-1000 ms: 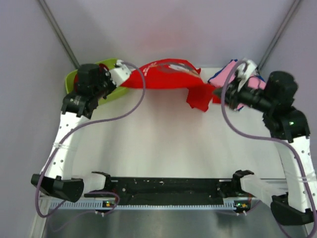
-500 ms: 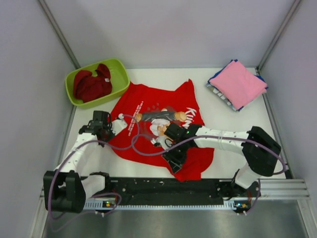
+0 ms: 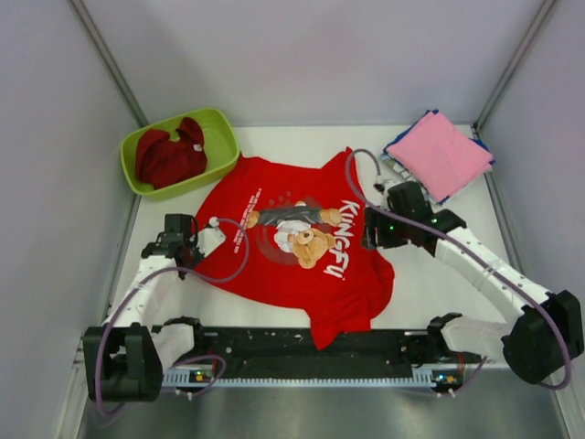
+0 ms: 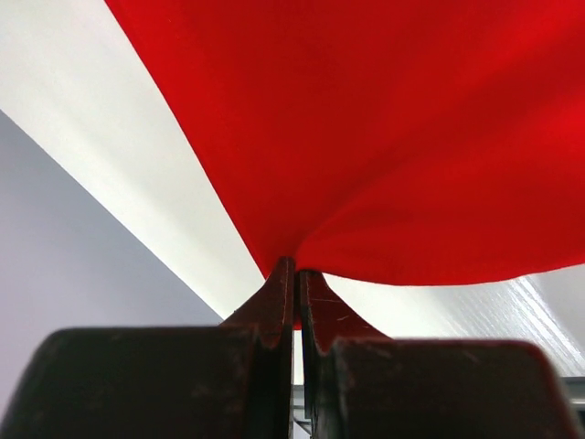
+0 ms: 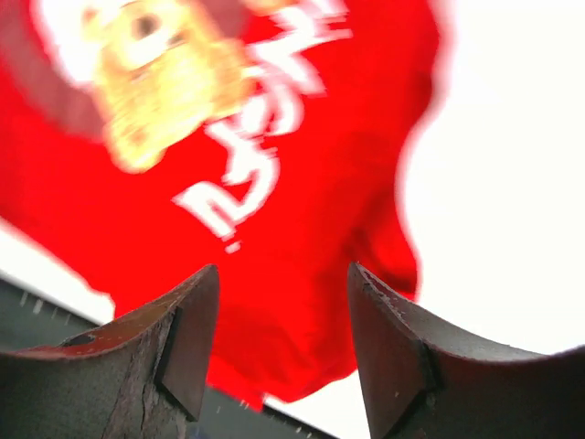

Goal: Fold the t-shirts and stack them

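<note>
Red bear-print t-shirt [image 3: 292, 256] lies spread print-up, just nearer than the lime-green tub [image 3: 224, 137] and to its right, and its near corner looks rumpled. The left gripper [image 4: 295, 267] is clamped on the shirt's left edge. The right gripper [image 5: 283, 274] hangs parted and empty over the opposite side. I'd have it take that edge low and pull gently against the left hold, smoothing before any fold. A dark red shirt [image 3: 169, 155] waits in the tub, and the pink-topped stack [image 3: 439, 154] sits well to the tub's right.
</note>
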`<move>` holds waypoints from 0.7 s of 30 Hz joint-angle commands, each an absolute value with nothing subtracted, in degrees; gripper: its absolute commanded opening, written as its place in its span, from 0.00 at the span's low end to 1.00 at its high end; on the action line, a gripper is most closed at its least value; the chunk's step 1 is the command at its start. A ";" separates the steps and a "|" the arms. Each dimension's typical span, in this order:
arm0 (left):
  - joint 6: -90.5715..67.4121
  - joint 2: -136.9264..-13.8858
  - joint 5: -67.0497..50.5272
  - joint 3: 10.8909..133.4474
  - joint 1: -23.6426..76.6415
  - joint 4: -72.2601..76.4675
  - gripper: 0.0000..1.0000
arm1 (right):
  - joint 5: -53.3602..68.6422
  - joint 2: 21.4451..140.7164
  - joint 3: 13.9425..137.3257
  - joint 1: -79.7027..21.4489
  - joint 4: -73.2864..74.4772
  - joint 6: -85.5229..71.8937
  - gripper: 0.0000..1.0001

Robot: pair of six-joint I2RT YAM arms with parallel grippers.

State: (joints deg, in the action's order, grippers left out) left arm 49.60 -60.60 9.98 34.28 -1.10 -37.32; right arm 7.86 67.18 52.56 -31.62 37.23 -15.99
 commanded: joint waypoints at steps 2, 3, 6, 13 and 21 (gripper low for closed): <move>47.64 -58.54 9.06 34.01 -1.58 -39.28 0.00 | -2.02 65.83 43.62 -20.14 35.43 -24.87 0.60; 47.29 -58.36 8.53 34.19 -1.50 -39.64 0.00 | -1.93 65.92 42.03 -19.26 34.29 -25.22 0.61; 46.85 -58.88 8.00 34.28 -1.50 -39.38 0.00 | -0.54 67.67 38.95 -18.90 31.30 -26.97 0.61; 46.93 -59.15 9.23 34.98 -1.49 -39.64 0.00 | 4.65 70.40 31.48 -18.81 24.62 -33.13 0.17; 45.44 -60.82 8.35 38.49 -1.49 -38.23 0.00 | -2.17 65.04 37.77 -12.40 24.26 -30.59 0.00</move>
